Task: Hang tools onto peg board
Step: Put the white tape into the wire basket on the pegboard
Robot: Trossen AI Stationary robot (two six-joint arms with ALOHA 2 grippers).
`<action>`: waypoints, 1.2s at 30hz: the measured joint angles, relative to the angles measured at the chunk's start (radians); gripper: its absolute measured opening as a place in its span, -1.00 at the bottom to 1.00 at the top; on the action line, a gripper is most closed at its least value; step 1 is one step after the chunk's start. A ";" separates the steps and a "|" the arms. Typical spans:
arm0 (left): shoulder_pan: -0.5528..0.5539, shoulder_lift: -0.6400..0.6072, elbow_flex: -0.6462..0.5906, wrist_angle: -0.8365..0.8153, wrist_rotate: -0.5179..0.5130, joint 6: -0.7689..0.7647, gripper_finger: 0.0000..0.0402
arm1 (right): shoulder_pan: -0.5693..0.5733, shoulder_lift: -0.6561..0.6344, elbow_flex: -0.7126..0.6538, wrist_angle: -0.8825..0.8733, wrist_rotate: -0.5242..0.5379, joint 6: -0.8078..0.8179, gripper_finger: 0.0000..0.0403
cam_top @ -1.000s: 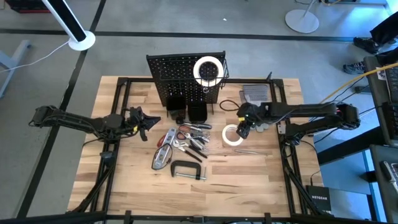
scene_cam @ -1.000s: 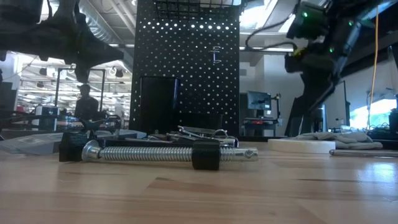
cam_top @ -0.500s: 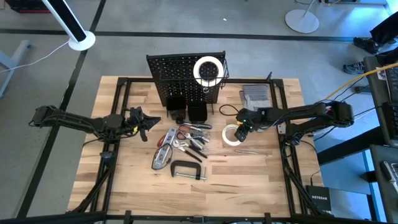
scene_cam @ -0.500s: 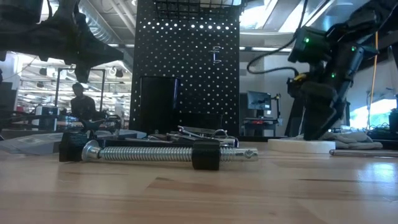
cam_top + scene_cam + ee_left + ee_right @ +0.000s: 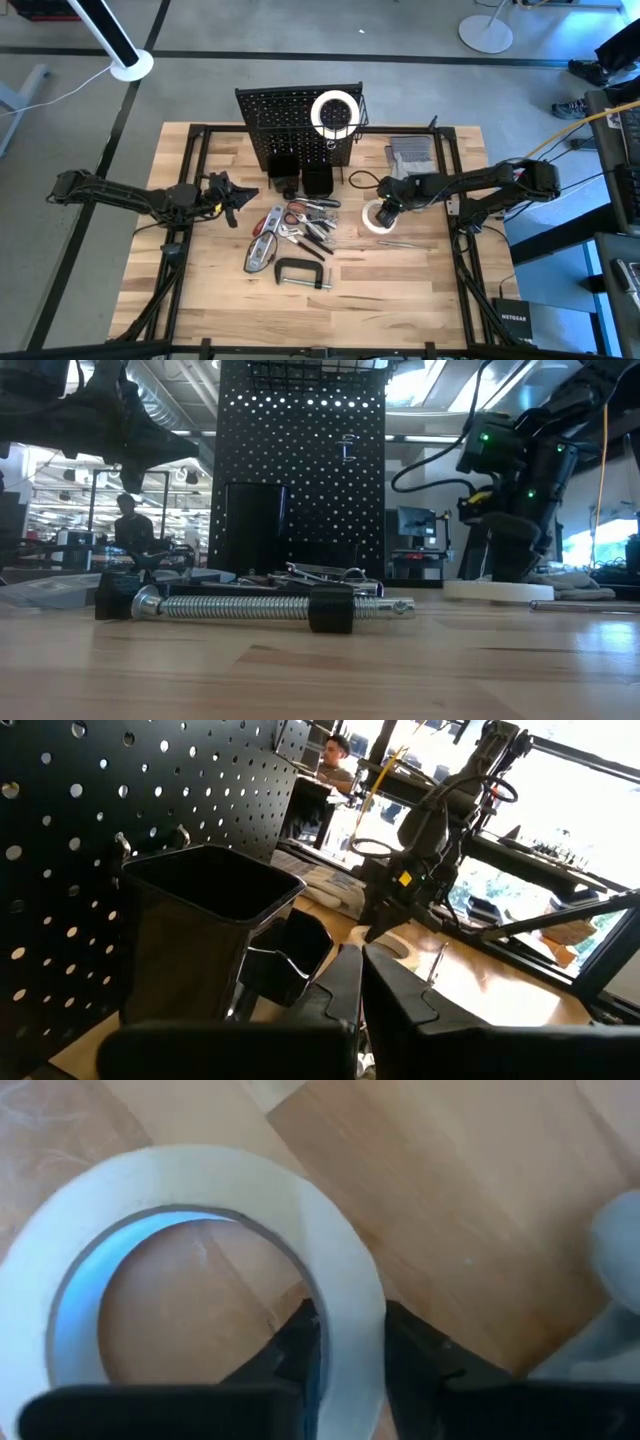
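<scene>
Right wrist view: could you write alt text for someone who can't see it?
The right gripper straddles the wall of a white tape roll, one dark finger inside the ring and one outside. The roll lies flat on the wooden table.

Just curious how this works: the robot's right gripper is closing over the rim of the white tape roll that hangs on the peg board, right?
Not quite. The right gripper does straddle the rim of the white tape roll, but the roll lies flat on the wooden table, in front of the peg board. The right wrist view shows wood under it.
</scene>
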 joint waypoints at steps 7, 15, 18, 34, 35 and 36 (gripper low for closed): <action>0.000 0.000 0.000 0.000 0.000 0.013 -0.99 | 0.060 -0.100 0.165 -0.254 0.152 -0.047 -0.61; 0.000 0.000 0.000 0.000 -0.001 0.026 -0.99 | 0.215 -0.163 0.523 -0.538 0.384 -0.087 -0.61; 0.000 0.000 0.000 0.000 -0.001 0.026 -0.99 | 0.263 -0.164 0.673 -0.565 0.474 -0.140 -0.61; 0.000 0.000 0.000 0.004 -0.001 0.016 -0.99 | 0.289 -0.092 1.070 -0.019 0.614 -0.737 -0.61; 0.000 0.000 0.000 0.005 -0.001 0.015 -0.99 | 0.275 -0.072 1.088 0.014 0.615 -0.776 -0.61; 0.000 0.000 0.000 0.005 -0.002 0.010 -0.99 | 0.260 -0.050 1.110 0.042 0.615 -0.812 -0.61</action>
